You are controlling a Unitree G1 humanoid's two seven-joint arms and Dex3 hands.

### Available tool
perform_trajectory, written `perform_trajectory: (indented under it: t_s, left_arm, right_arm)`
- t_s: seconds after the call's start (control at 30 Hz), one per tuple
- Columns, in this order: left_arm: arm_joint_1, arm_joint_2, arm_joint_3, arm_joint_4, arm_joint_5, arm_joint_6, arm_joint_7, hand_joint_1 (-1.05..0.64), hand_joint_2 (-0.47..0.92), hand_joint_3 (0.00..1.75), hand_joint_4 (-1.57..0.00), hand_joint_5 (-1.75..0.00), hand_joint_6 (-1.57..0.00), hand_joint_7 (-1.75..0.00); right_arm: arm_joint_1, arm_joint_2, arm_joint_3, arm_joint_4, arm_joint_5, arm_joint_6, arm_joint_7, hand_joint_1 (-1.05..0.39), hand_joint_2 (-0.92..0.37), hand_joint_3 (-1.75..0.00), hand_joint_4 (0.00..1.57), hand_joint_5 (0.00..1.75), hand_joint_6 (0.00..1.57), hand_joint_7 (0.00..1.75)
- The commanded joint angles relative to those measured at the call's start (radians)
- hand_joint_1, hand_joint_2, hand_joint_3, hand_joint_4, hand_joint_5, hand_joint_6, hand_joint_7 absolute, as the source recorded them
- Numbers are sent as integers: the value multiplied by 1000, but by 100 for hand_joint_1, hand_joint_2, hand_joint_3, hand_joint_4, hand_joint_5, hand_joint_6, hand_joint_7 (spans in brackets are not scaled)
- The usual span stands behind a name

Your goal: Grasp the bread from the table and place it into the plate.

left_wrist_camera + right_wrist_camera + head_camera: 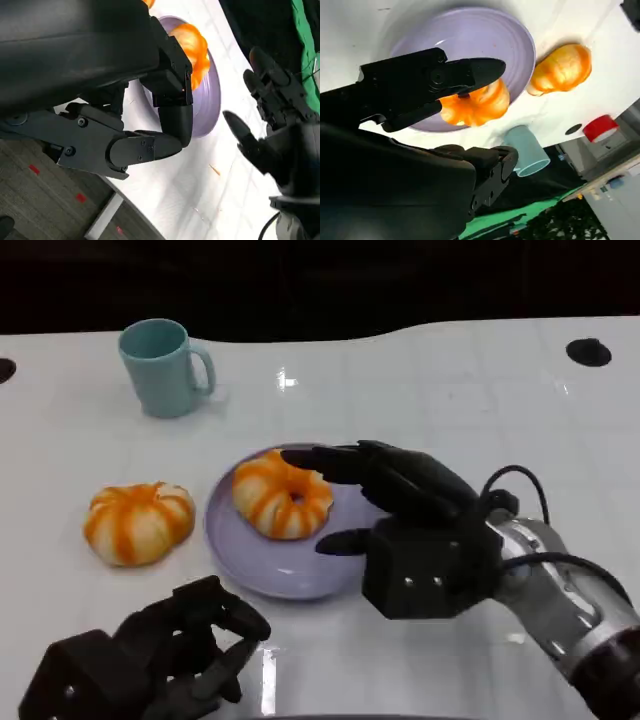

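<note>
Nearest the white table's (450, 380) front edge, the left hand (160, 660) rested curled and empty. Beyond, the right hand (400, 520) hovered, fingers spread, holding nothing, beside one bread (282, 497) lying on the lavender plate (290, 575). A second bread (138, 522) sat left; a teal mug (160, 367) stood farthest.

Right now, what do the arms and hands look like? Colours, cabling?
Both hands are matte black with blocky shells and jointed fingers. The right hand sits on a silver cylindrical forearm with thin black cables looping over the wrist. The left hand shows small screw heads on its finger links in the left wrist view.
</note>
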Motion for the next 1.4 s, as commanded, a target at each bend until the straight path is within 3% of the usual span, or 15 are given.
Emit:
perform_trajectory:
  t_s: [0.03, 0.1, 0.13, 0.2, 0.47, 0.63, 0.77, 0.8, 0.83, 0.87, 0.93, 1.07, 1.2, 1.4]
  left_arm:
    - [1, 6, 3, -4, 6, -12, 8, -35, 92, 49, -64, -175, -57, -137]
    - [-1, 7, 3, 4, 9, -22, 6, -36, 92, 50, -67, -175, -57, -138]
    - [-1, 7, 2, 4, 10, -22, 6, -36, 92, 50, -67, -175, -57, -138]
    - [-1, 7, 0, 0, 13, -17, 8, -36, 92, 50, -67, -175, -58, -138]
    - [1, 4, 2, -3, 4, -13, 5, -37, 92, 49, -64, -175, -58, -137]
    - [4, 1, 3, -8, 1, -5, 7, -39, 92, 48, -64, -175, -58, -137]
    - [5, 2, 1, -11, 3, -4, 8, -40, 92, 48, -65, -175, -58, -136]
    - [4, 3, 1, -11, 5, -4, 8, -40, 92, 48, -64, -175, -58, -136]
    - [4, 4, 1, -11, 6, -4, 7, -40, 92, 48, -64, -175, -58, -136]
    - [5, 4, 1, -11, 6, -4, 7, -40, 92, 48, -63, -175, -58, -136]
    - [6, 5, 1, -10, 7, -8, 7, -40, 92, 48, -65, -175, -59, -135]
    - [8, 6, 2, -10, 3, -11, 4, -41, 92, 48, -66, -175, -59, -135]
    - [10, 5, 3, -17, -1, -1, 4, -42, 92, 48, -65, -175, -59, -134]
    - [5, 6, 6, -11, -4, -4, 1, -40, 92, 48, -65, -175, -59, -134]
  right_arm:
    - [79, -69, -32, -138, 34, -12, 32, -58, -92, -18, 18, 37, 32, 4]
    - [114, -93, -42, -190, 44, -18, 45, -57, -92, -17, 18, 39, 33, 5]
    - [133, -109, -47, -209, 48, -34, 43, -58, -92, -15, 12, 53, 35, 5]
    - [168, -138, -57, -246, 58, -64, 42, -55, -92, -14, 8, 65, 36, 5]
    - [304, -212, -117, -363, 109, -136, 38, -53, -92, -12, 18, 75, 48, 11]
    - [389, -211, -169, -419, 157, -167, 16, -42, -90, -4, 53, 100, 75, 26]
    - [449, -211, -205, -471, 187, -170, 15, -30, -90, -3, 74, 111, 93, 39]
    - [460, -214, -211, -478, 187, -177, 13, -27, -89, -6, 77, 121, 97, 47]
    - [468, -217, -216, -484, 186, -181, 13, -24, -82, -22, 79, 128, 96, 61]
    - [482, -222, -223, -490, 187, -188, 14, -23, -60, -66, 80, 133, 94, 76]
    - [505, -231, -236, -500, 188, -197, 16, -18, -40, -112, 83, 141, 96, 95]
    - [553, -236, -262, -534, 192, -189, 15, -17, -34, -124, 86, 145, 96, 108]
    - [613, -227, -286, -593, 205, -154, 18, -16, -30, -130, 84, 160, 88, 123]
    - [684, -210, -293, -658, 157, -130, -17, -15, -29, -124, 84, 159, 82, 122]
